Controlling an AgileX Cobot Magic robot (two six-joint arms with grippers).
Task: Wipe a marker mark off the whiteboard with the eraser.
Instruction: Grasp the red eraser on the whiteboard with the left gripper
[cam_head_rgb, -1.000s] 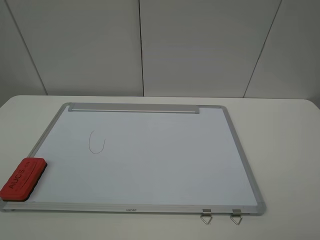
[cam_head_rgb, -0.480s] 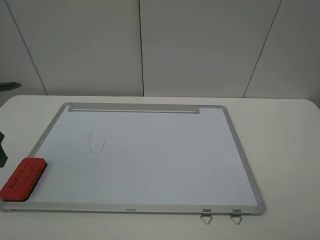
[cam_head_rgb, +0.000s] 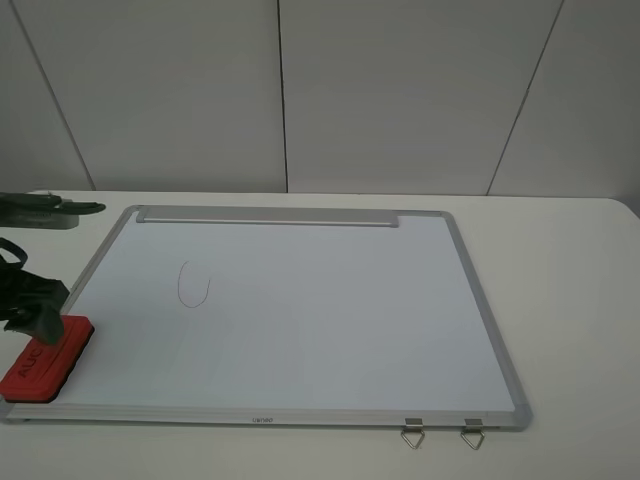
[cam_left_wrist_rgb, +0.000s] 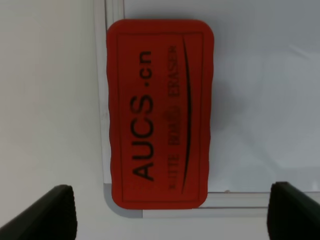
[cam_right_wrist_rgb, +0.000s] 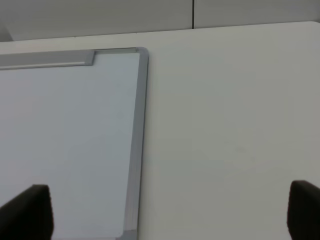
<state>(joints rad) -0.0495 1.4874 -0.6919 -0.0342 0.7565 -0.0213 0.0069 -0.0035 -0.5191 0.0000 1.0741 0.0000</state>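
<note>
Left hand: your left hand (cam_head_rgb: 36, 310) hangs over the far end of the eraser (cam_left_wrist_rgb: 159, 114). Its fingers are spread wide to either side of the block and clasp nothing.
Right hand: your right hand (cam_right_wrist_rgb: 165, 212) is spread just as wide, with nothing in it. It sits above the counter (cam_head_rgb: 570, 300), beside the right frame of the whiteboard (cam_head_rgb: 330, 320).
Eraser: you have the red block lying flat on the whiteboard's near left corner, "AUCS.cn" face up, with one long side over the frame.
Marker mark: the marker mark (cam_head_rgb: 193, 284) is a thin U-shaped curve on the board's left half, well apart from the eraser.
Whiteboard: it lies flat on the white counter, with the tray strip (cam_head_rgb: 268, 216) along the far edge and two clips (cam_head_rgb: 413, 434) at the near edge.
</note>
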